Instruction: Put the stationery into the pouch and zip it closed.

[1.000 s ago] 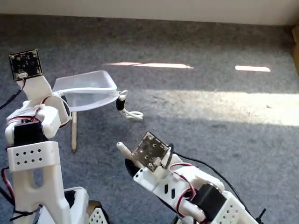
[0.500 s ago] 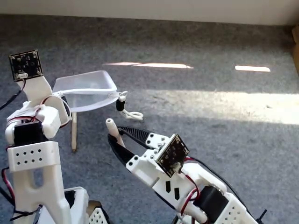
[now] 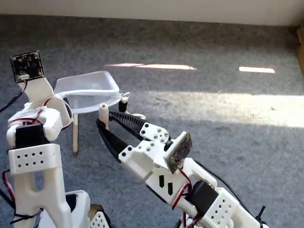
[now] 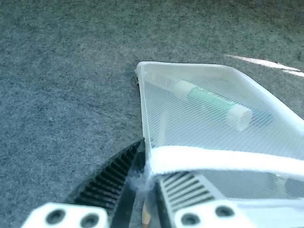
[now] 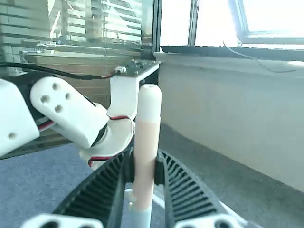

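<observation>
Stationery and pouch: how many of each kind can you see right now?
Pen: 1, in the right gripper.
Marker: 1, inside the pouch; other contents unclear.
Pencil: 1, on the carpet.
Pouch: 1.
Total: 4.

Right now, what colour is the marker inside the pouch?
The marker is green with white ends; left wrist view.

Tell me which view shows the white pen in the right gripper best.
The right wrist view: the white pen sits clamped in the right gripper, close up. The high view catches its top end beside the pouch; the left wrist view faces the pouch.
</observation>
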{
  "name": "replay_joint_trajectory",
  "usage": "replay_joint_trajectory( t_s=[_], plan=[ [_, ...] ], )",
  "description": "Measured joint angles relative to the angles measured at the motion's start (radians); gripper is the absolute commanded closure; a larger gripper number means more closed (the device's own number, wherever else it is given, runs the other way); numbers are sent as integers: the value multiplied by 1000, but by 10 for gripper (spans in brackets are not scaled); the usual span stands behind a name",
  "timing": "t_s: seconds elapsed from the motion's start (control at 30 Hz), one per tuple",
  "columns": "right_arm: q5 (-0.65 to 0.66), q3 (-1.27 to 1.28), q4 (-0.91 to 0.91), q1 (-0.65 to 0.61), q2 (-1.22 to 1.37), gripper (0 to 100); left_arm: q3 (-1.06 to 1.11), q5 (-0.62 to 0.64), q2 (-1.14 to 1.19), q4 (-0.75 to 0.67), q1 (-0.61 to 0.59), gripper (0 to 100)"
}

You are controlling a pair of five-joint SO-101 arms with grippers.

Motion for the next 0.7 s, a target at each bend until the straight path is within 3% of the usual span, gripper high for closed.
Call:
replay_joint_trajectory(
  t_s=[0.1, 0.37, 0.7],
  plan=[
    [-72, 49, -15, 2, -75, 994, -28, 0, 14, 32, 43, 993],
    [-91, 193, -20, 69, -486, 994, -319, 2, 20, 245, 120, 993],
    [-98, 255, -133, 161, -499, 994, -483, 2, 63, 304, 181, 993]
  ],
)
